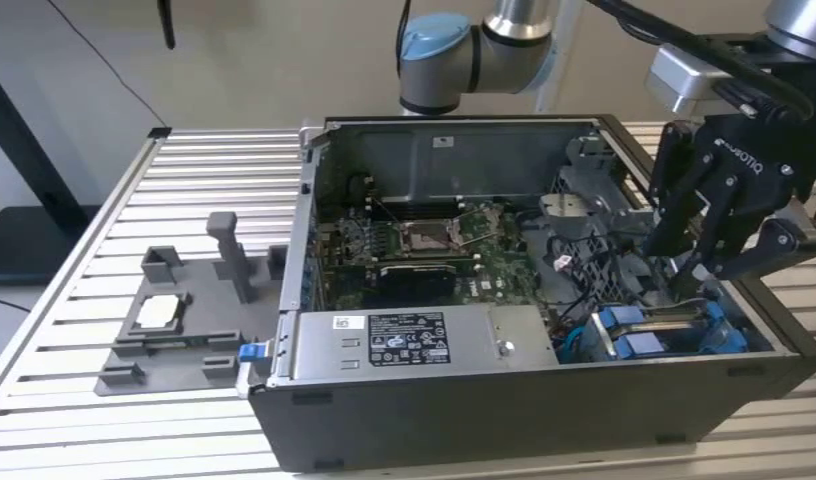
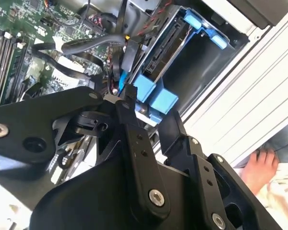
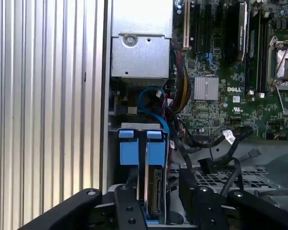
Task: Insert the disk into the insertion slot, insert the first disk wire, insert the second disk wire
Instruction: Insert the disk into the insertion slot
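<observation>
Inside the open computer case [image 1: 515, 420] on the slatted metal desk [image 1: 208, 180], the arm's black gripper [image 1: 695, 282] is hanging over the corner drive bay at the exterior view's right. The disk [image 3: 152, 188] is sitting on edge in the insertion slot [image 3: 140, 126], its blue carrier tabs [image 3: 134, 153] showing at the top of the grey cage. In the first wrist view the fingers [image 3: 127, 203] are standing apart on either side of the disk, a gap showing on each side (nothing is being gripped). A blue cable [image 3: 151, 93] is looping just beside the bay, and a black flat cable [image 3: 216, 141] carrying a small white tag is lying near it over the green motherboard [image 1: 422, 240]. The silver power-supply box [image 1: 395, 340] is wearing one white and one black printed label.
</observation>
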Robot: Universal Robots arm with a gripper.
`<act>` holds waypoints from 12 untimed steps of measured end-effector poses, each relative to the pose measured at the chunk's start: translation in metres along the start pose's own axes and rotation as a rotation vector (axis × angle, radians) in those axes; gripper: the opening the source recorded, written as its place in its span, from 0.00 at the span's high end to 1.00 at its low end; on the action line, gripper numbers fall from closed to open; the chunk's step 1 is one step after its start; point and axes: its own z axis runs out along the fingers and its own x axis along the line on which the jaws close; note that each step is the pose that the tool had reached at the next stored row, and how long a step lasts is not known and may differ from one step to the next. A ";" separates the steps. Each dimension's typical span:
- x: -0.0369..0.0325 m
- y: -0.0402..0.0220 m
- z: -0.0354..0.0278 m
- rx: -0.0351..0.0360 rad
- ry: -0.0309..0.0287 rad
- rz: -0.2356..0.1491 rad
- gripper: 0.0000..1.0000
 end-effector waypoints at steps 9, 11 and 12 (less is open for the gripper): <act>-0.0183 -0.0002 -0.0013 0.0938 0.0011 -0.002 0.53; -0.0208 -0.0002 -0.0012 0.1072 0.0024 -0.009 0.53; -0.0221 -0.0003 -0.0012 0.1125 0.0044 -0.015 0.53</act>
